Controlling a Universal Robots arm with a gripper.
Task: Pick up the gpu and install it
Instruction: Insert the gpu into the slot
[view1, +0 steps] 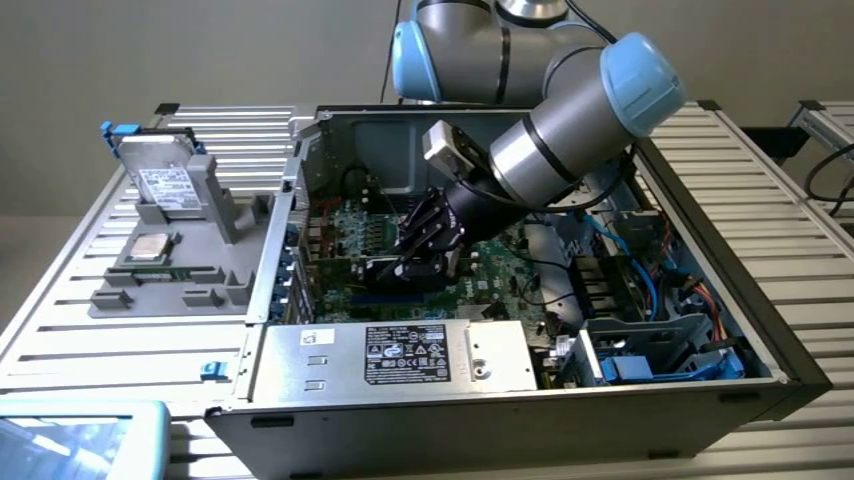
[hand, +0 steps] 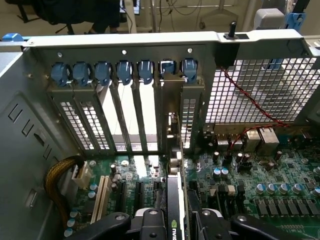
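Black pincer (view1: 416, 268) clamps gpu (hand: 173, 200) upright over mobo (hand: 280, 200), inside PC case (hand: 25, 115).

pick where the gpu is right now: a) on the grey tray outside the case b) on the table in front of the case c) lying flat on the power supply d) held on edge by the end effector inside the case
d: the gpu stands on edge between the end effector fingers, low over the motherboard inside the case.
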